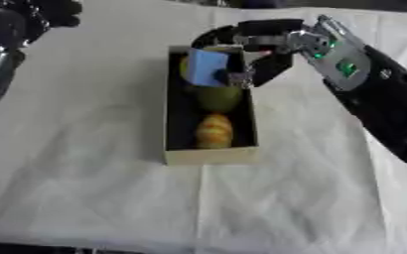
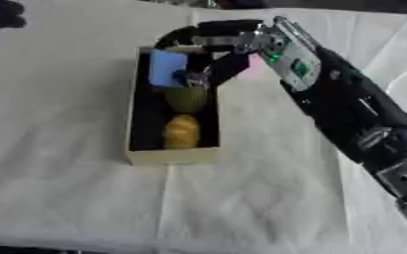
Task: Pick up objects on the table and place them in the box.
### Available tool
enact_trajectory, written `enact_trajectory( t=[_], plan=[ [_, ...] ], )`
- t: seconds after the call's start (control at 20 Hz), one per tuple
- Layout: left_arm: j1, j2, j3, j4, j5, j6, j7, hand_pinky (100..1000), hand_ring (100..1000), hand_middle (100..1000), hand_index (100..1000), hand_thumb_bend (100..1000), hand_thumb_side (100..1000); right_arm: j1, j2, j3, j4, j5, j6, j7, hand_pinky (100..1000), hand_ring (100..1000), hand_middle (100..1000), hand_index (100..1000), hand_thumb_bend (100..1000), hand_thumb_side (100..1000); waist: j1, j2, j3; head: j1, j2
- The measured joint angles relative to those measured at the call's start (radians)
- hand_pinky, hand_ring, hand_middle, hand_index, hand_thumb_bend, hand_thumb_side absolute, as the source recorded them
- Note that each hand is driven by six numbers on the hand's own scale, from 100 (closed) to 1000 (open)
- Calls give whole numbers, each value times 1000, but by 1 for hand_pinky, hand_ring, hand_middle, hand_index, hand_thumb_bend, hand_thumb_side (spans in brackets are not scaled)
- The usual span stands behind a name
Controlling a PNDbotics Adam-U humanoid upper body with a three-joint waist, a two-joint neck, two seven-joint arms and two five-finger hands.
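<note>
Fingers of the right hand curl round a blue block, holding it over the far end of the open cardboard box. Inside the box lie a green round fruit and, nearer the camera, a yellow-orange fruit. The box stands on the white-clothed counter. The left hand shows at the upper left corner; I cannot tell its fingers' state.
</note>
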Motion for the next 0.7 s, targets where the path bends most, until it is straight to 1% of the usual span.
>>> enact_trajectory(
  t=[0.1,0.2,0.3,0.35,0.4,0.45,0.5,0.55,0.6,0.65,0.7],
  plan=[
    [0,0,0,0,0,1,-2,855,835,802,846,100,672,1,0,0,-2,2,0,0,997,1000,1000,1000,100,677,0,0,0,0,0],
    [0,0,0,1,0,2,-3,855,835,802,846,100,672,2,0,0,-2,10,-2,-2,1000,1000,1000,1000,100,723,0,0,-1,0,0],
    [0,0,0,4,0,2,-5,856,834,802,846,100,672,2,0,0,-3,26,-8,-8,1000,1000,1000,1000,100,810,0,0,-1,0,0],
    [0,0,0,5,0,2,-6,859,834,801,845,100,672,2,1,0,-6,37,-11,-11,1000,1000,1000,1000,100,880,0,0,-2,0,0],
    [0,0,0,6,0,2,-7,862,833,800,845,100,672,2,1,0,-9,50,-14,-14,1000,1000,1000,1000,100,888,0,0,-2,0,0],
    [0,0,0,6,0,3,-8,865,831,797,844,100,672,2,2,0,-12,66,-17,-17,1000,1000,1000,1000,100,854,0,0,-2,0,0],
    [0,0,0,6,0,3,-9,868,830,795,844,100,672,2,3,0,-15,83,-21,-21,1000,1000,1000,1000,100,773,0,0,-2,0,0],
    [0,0,0,6,0,3,-11,869,830,795,844,100,672,2,5,0,-18,100,-25,-25,1000,1000,1000,1000,100,661,0,0,-2,0,0],
    [0,0,0,6,0,3,-12,870,831,796,844,100,672,2,9,0,-22,117,-30,-30,1000,1000,1000,1000,100,512,0,0,-3,0,0],
    [0,0,0,6,0,3,-12,871,832,797,844,100,672,2,11,0,-24,132,-35,-35,1000,1000,1000,1000,100,332,0,0,-3,0,0],
    [0,0,0,6,0,3,-13,871,832,797,844,100,672,2,12,0,-26,146,-38,-38,1000,1000,1000,1000,100,172,0,0,-3,1,0]
  ],
)
